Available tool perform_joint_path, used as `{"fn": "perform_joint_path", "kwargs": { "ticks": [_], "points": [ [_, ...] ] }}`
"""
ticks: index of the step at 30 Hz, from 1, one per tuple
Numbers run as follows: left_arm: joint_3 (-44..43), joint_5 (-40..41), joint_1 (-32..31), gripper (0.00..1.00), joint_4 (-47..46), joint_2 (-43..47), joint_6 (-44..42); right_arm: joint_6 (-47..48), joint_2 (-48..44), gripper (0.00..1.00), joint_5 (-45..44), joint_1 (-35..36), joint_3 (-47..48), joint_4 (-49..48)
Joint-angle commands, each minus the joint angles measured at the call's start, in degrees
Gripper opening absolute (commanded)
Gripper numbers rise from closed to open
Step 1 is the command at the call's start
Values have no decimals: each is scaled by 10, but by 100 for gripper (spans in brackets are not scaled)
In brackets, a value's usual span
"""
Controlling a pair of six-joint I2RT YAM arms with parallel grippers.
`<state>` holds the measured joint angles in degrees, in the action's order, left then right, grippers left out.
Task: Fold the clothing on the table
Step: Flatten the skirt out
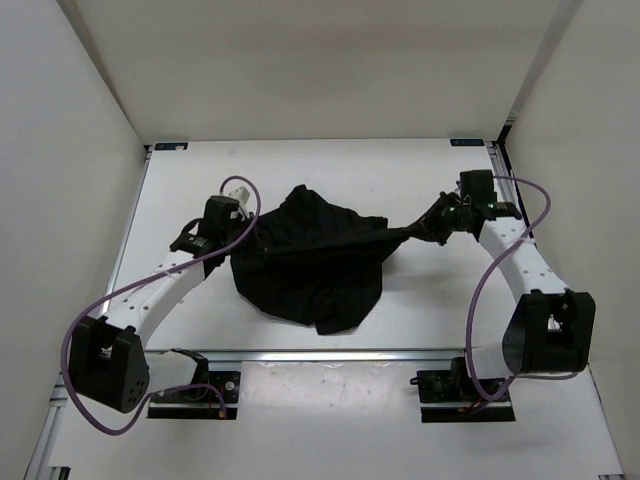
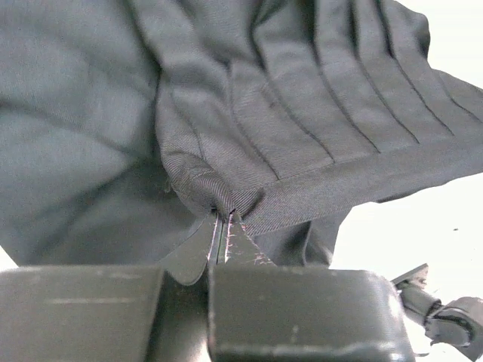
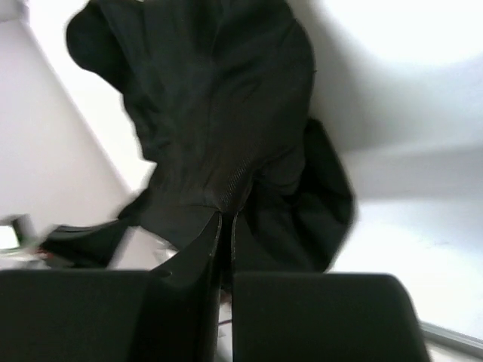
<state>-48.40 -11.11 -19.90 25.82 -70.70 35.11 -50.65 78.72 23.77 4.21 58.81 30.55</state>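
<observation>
**Clothing stretched between both pincers, long axis left to right**

Counter (image 1: 300, 165): one, white, matte, walled on three sides.

Clothing (image 1: 310, 270): one black garment, lying between the two pincers and reaching both.
- A taut ridge of cloth runs from the left pincer (image 1: 243, 233) across to the right pincer (image 1: 425, 232). This sets the long axis left to right, angled slightly away from the arm bases toward the right pincer.
- At the right pincer the fabric is drawn out into a narrow tip pointing straight into it.
- At the left pincer the edge is wider and bunched.
- The bulk spreads on the near side of the ridge, toward the arm bases, in a rounded lobe on the counter. A smaller fold rises on the far side.
- From above I cannot tell whether the ridge itself is clear of the counter.

Arms: two, one on each side of the garment, both angled inward toward it. Purple cables: two, one looped along each arm.

Pincers: two.
- Left pincer, wrist view (image 2: 226, 219): jaws pressed together, pinching a puckered corner of the cloth just where a flat hem band (image 2: 362, 185) begins. The band leads off to the right of the tips. Several parallel pleats (image 2: 332, 98) fan away beyond the tips.
- Right pincer, wrist view (image 3: 226, 220): jaws closed to a thin slit, with black fabric caught at the tips. The cloth widens away from the tips into a dark mass. The view is blurred, so no finer detail can be made out.
</observation>
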Motion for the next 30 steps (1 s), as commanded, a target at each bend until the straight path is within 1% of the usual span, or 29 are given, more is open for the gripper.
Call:
{"fn": "perform_joint_path", "kwargs": {
  "ticks": [1,2,3,4,6,7,8,9,10,12,14,15,18,20,21,22,23,25,27,30],
  "points": [
    [-27,23,23,0,19,-6,-36,182,39,0,-120,-8,65,127],
    [-31,16,25,0,19,-8,-36,214,50,0,-124,1,81,132],
    [-28,8,29,0,17,-12,-42,228,57,0,-138,4,84,144],
    [-34,-1,34,0,16,-15,-44,258,74,0,-154,21,99,158],
    [-35,-44,57,0,20,-26,-59,290,103,0,-188,33,123,185],
    [-36,-52,67,0,26,-29,-64,307,108,0,-195,37,130,193],
    [-41,-76,82,3,30,-41,-71,311,117,0,-193,38,130,199],
    [-36,-101,102,19,36,-44,-76,317,115,0,-193,41,125,193],
    [-34,-106,112,25,38,-50,-77,321,116,0,-198,42,125,196],
    [-22,-113,140,32,48,-46,-77,325,112,0,-206,48,118,193],
    [-10,-110,158,49,44,-35,-59,328,114,0,-216,55,119,195],
    [1,-122,164,51,38,-29,-55,329,116,0,-216,58,119,195],
    [40,-166,167,55,-8,-28,-2,333,127,0,-217,60,128,198],
    [80,-194,156,54,-48,-27,58,335,129,0,-218,65,138,206],
    [90,-200,144,53,-67,-23,71,333,133,0,-218,67,142,202],
    [109,-202,137,53,-71,-21,105,336,136,0,-219,70,146,208],
    [117,-196,120,52,-85,-13,128,333,137,1,-216,70,150,207],
    [122,-161,85,51,-86,-15,145,335,141,1,-217,78,156,213],
    [123,-145,71,51,-93,-17,180,335,145,0,-217,84,154,210],
    [125,-160,74,50,-128,-26,224,333,153,0,-217,91,159,210]
  ]
}}
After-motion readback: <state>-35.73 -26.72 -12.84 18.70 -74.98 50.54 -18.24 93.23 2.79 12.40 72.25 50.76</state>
